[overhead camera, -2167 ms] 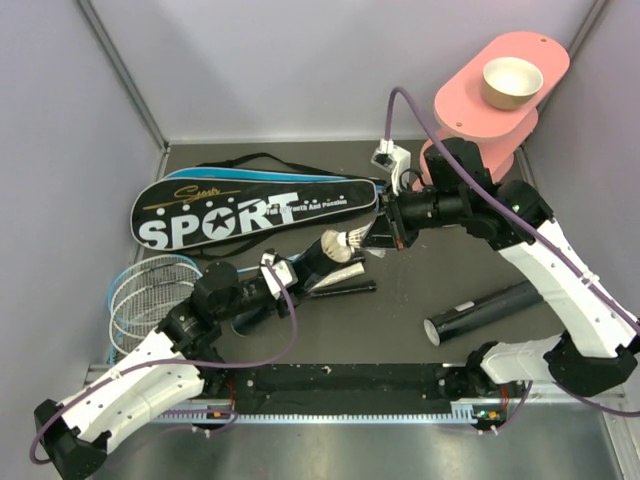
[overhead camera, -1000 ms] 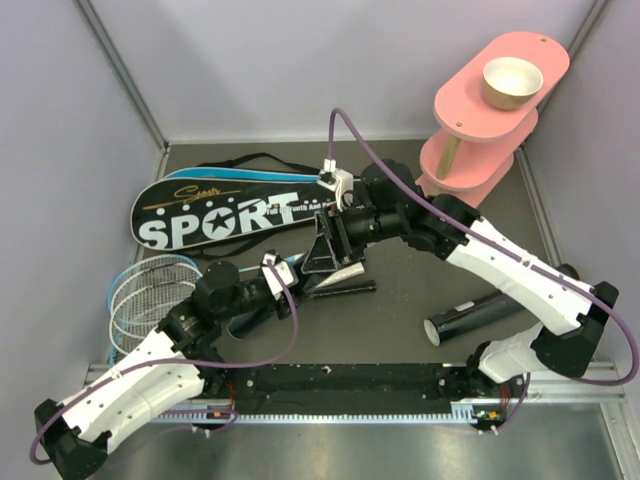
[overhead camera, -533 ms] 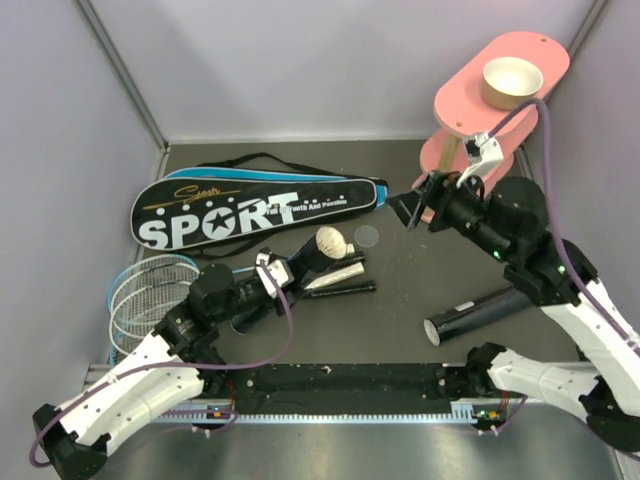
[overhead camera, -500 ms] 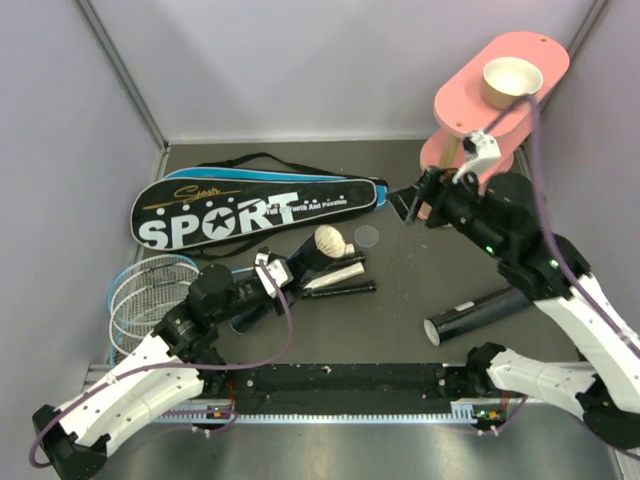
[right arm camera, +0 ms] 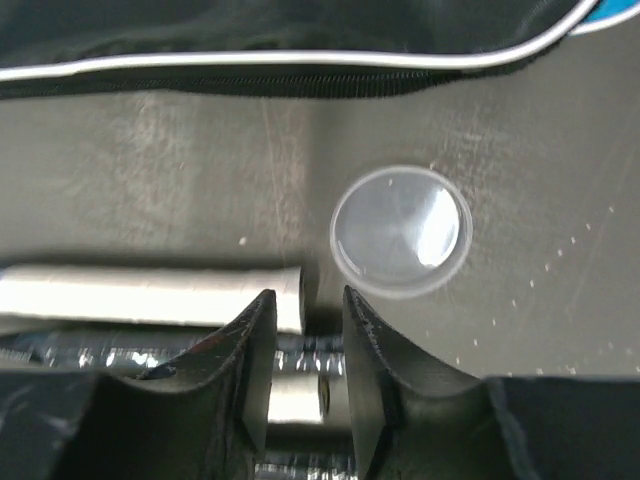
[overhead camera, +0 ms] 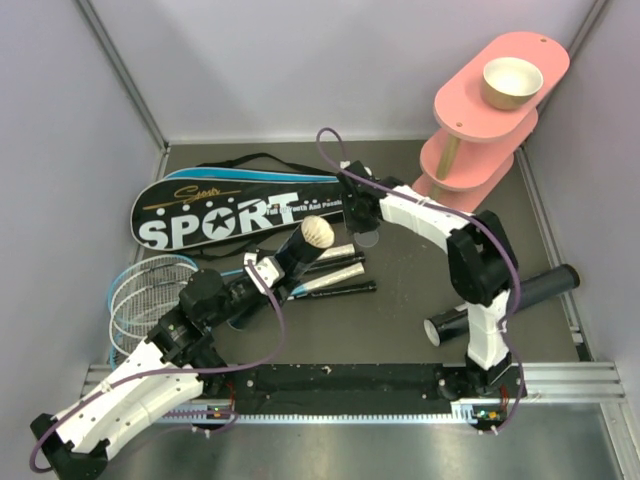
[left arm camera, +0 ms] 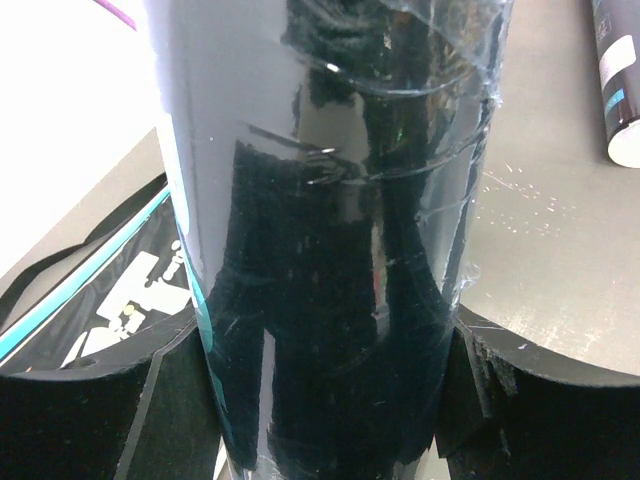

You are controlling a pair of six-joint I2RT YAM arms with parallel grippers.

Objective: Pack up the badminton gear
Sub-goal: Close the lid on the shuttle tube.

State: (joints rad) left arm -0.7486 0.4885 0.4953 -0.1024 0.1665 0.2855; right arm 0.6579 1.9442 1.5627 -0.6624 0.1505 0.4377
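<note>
**Left arm gripping the shuttlecock tube, right fingers hanging by the clear lid**

The left gripper (left arm camera: 325,390) is clamping a black tube (overhead camera: 293,257) between its fingers and holding it tilted up off the table (overhead camera: 400,310), mouth pointing toward the back. A white shuttlecock (overhead camera: 316,232) is sitting in that mouth. The right gripper (right arm camera: 308,300) is reaching out over the middle of the table, its jaws standing only narrowly apart with nothing between them. Just beyond its fingertips a clear round lid (right arm camera: 400,232) is lying flat, near the edge of the black racket bag (overhead camera: 250,210) lettered SPORT. A blue band (overhead camera: 290,177) is running along the black bag's far side. The rackets (overhead camera: 140,290) are lying at the near left beside the left arm, and a white-wrapped handle (right arm camera: 150,293) is showing just under the right fingers. A second black tube (overhead camera: 535,288) is lying on the right, partly behind the right arm. In the back right corner a tan bowl (overhead camera: 511,82) is sitting on top of the pink stand (overhead camera: 470,160).
</note>
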